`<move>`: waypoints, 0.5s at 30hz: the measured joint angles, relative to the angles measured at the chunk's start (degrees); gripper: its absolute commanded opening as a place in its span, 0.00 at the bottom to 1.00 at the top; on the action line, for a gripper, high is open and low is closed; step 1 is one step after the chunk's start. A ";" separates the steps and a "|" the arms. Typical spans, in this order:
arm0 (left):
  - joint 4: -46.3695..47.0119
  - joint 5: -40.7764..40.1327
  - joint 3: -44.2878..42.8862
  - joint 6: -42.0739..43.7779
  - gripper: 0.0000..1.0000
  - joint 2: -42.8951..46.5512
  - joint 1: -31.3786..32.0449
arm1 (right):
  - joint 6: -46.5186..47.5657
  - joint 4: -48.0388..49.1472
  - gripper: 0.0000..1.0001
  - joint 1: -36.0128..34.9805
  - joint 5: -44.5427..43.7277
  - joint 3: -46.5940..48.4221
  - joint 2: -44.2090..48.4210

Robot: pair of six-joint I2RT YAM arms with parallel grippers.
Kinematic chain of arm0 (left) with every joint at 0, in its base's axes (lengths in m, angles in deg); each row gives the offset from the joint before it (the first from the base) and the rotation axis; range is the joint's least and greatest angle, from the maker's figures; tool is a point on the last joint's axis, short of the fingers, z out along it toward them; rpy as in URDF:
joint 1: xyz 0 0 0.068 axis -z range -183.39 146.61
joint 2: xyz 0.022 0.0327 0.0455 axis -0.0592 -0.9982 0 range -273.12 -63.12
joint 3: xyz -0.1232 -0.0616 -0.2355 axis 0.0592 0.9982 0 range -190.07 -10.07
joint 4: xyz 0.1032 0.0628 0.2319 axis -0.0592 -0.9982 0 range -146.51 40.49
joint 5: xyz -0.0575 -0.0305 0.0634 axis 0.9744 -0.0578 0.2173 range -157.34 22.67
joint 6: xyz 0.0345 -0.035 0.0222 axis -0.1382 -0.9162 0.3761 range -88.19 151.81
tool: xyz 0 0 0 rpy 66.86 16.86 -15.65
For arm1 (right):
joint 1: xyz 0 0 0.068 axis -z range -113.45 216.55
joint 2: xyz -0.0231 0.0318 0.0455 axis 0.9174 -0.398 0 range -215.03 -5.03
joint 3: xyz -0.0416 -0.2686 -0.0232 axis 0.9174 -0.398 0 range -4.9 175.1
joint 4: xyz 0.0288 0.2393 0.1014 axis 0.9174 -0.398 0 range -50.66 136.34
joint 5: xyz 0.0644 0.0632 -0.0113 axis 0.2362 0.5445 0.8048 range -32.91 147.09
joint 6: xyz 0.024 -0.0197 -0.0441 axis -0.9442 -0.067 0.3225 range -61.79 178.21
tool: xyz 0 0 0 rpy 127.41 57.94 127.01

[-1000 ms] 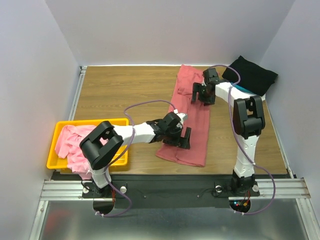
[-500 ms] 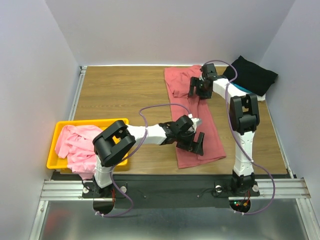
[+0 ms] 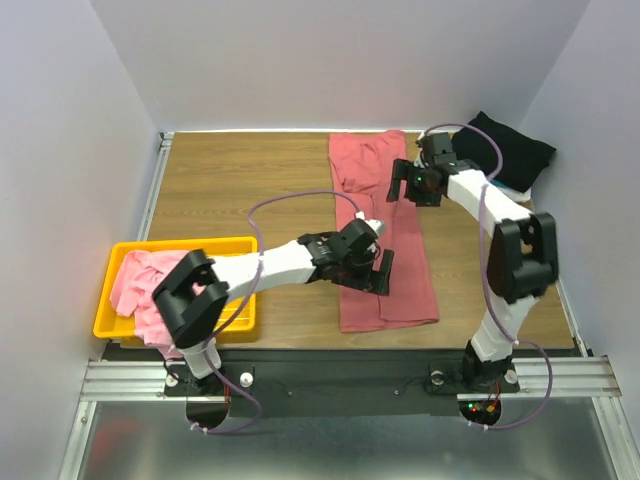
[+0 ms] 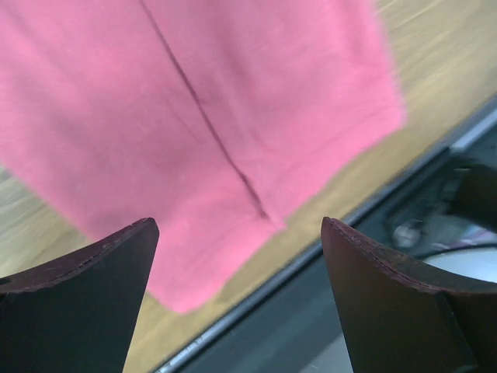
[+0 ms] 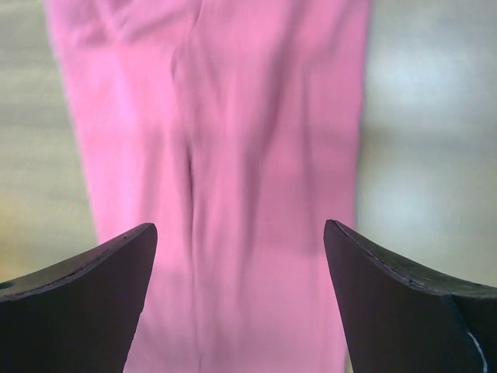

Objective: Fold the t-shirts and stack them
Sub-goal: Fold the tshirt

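So far, we judge the job more than half done. The dusty-red t-shirt [image 3: 405, 240] lies flat as a long narrow strip, right of the middle, running from the far edge of the table [image 3: 230, 190] almost to its near edge. It looks folded lengthwise, with a crease or seam along it in both wrist views. The crosswise folds are not yet made. The black t-shirt [image 3: 510, 148] sits in the far right corner as a compact bundle, which we take to be folded, though its layers do not show. The light pink t-shirt [image 3: 145, 285] lies crumpled in the yellow basket [image 3: 215, 243] at the near left corner, spilling over its near rim. The black t-shirt is already stacked on a teal garment.

Both pincers are spread wide and carry nothing. The left pincer [image 3: 368, 275] hangs over the near end of the red strip. Its own camera shows the two dark fingers [image 4: 85, 303] far apart, with the cloth's hem and the table's near edge below the gap and no fabric between them. The right pincer [image 3: 403, 186] hovers over the far part of the strip, by its right edge. Its fingers [image 5: 388, 303] likewise frame only flat cloth and wood. No fingertip brushes the cloth, though both wrist views are blurred.
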 measured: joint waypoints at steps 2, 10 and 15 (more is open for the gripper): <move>-0.31 -0.74 0.81 -0.66 0.99 4.15 -0.09 | -0.55 -1.05 0.94 0.00 -0.39 -5.29 8.46; 1.46 -1.03 14.03 -4.46 0.99 16.74 -0.09 | -3.26 -9.27 0.91 0.00 -1.49 -26.27 29.77; 2.21 0.72 20.28 -5.31 0.98 16.79 -0.09 | -5.77 -17.81 0.86 0.00 -2.14 -34.32 33.46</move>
